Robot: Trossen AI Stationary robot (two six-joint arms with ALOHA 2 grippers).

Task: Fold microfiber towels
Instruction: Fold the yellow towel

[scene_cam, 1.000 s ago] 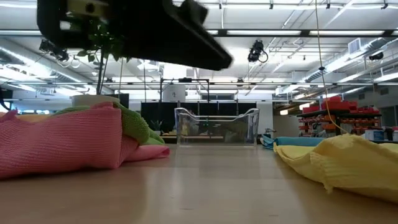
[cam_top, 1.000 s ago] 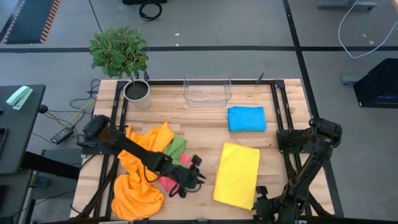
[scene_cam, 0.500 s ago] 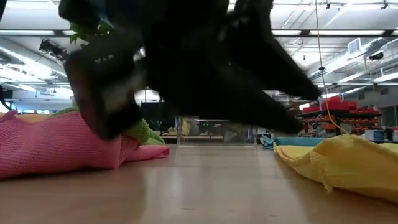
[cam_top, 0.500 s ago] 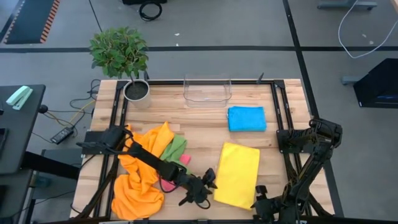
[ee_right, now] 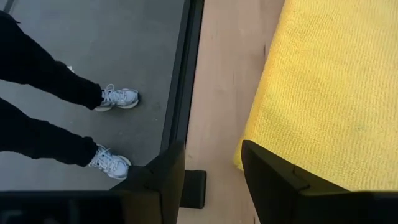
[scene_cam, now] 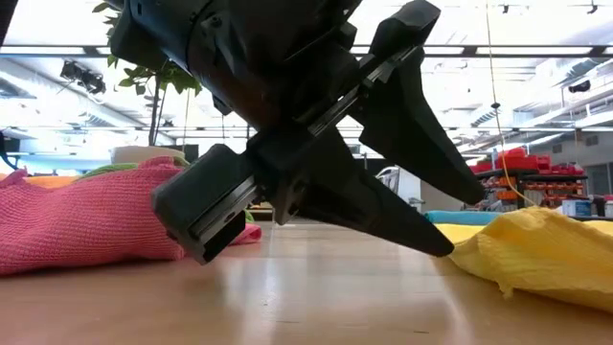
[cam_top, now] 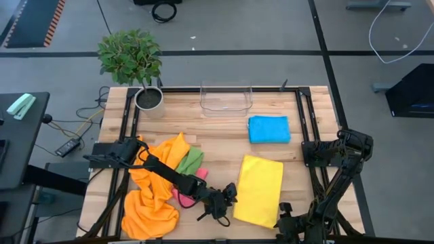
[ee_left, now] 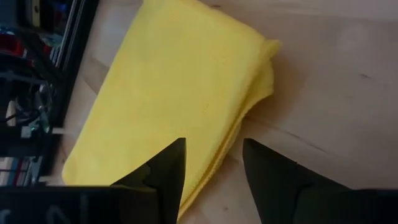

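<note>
A yellow towel (cam_top: 259,190), folded into a long rectangle, lies flat on the table's near right part. My left gripper (cam_top: 227,200) hovers open at its left long edge. In the left wrist view that layered edge (ee_left: 239,134) runs just ahead of the gap between the fingers (ee_left: 211,152), and in the low view the gripper (scene_cam: 460,225) tips down just above the wood. My right gripper (cam_top: 283,211) waits open at the towel's near corner (ee_right: 249,155). A blue towel (cam_top: 268,129) lies folded farther back. Orange (cam_top: 152,196), green (cam_top: 192,160) and pink (cam_top: 184,198) towels lie in a heap at the left.
A clear plastic bin (cam_top: 226,98) stands at the far edge, with a potted plant (cam_top: 148,98) at the far left corner. Bare wood lies between the heap and the yellow towel. A person's legs and shoes (ee_right: 112,99) show on the floor beyond the table's near edge.
My left gripper has gone from beside the pink towel toward the table's right and down, rolling its wrist, and now stands low at the yellow towel's left edge. The towels have not moved.
</note>
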